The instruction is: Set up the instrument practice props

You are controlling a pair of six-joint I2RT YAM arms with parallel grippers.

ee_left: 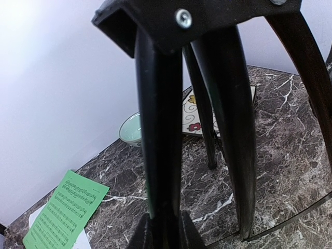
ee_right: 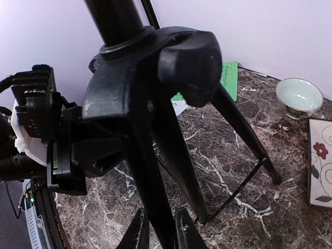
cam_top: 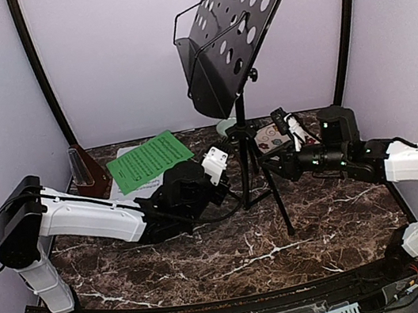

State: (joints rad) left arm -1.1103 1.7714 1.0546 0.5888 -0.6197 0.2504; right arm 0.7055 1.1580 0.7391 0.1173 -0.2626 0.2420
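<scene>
The black music stand (cam_top: 243, 22) stands upright mid-table, its perforated desk tilted back and bare. My left gripper (cam_top: 233, 175) is shut on its left tripod leg (ee_left: 161, 129), with the fingers (ee_left: 139, 236) pressed against both sides. From the other side, my right gripper (cam_top: 270, 164) is shut on another leg (ee_right: 150, 176), just below the hub. The green sheet (cam_top: 149, 160) lies flat at the back left, overlapping the white sheet (cam_top: 136, 188). The red-brown metronome (cam_top: 87, 170) stands at the far left by the wall.
A pale green bowl (cam_top: 227, 127) and a cream swirl tile (cam_top: 270, 140) sit behind the stand near the back wall. The stand's thin braces (ee_right: 244, 187) and remaining leg (ee_right: 244, 135) spread over the marble between the arms.
</scene>
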